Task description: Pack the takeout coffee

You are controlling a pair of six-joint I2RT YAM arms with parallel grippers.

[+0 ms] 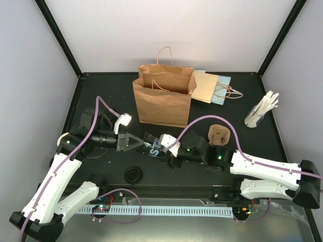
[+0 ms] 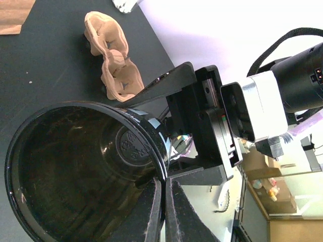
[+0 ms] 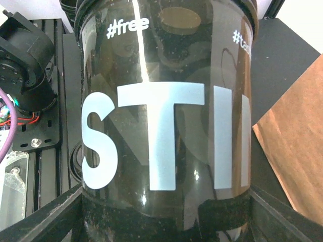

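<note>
Table: I see a black table [image 1: 272, 136], with the arms' bases at my 6 o'clock edge.
Room: pale walls [image 1: 166, 30] close three sides, with black posts in the corners.
Bag: a brown paper bag [image 1: 161, 103] stands open at 12 o'clock. Inside I can see only its own handle.
Flat bags: a tan one [image 1: 204, 86] and a blue one [image 1: 222, 93] lie behind it, toward 1 o'clock.
Sticks: a white bundle [image 1: 262, 110] stands upright at 2 o'clock.
Carrier: the carrier [image 1: 218, 135] sits at 3 o'clock of the cup.
Lid: the lid [image 1: 133, 175] lies flat at 7 o'clock of the cup.
Cup: the cup [image 1: 153, 146] is black with pale lettering. It is held on its side in the air above mid-table between both arms, mouth toward 9 o'clock, the inside dark and glossy.
Left jaws: pressed together on the cup's rim.
Right jaws: spread either side of the cup's base. I cannot tell whether they press it.
</note>
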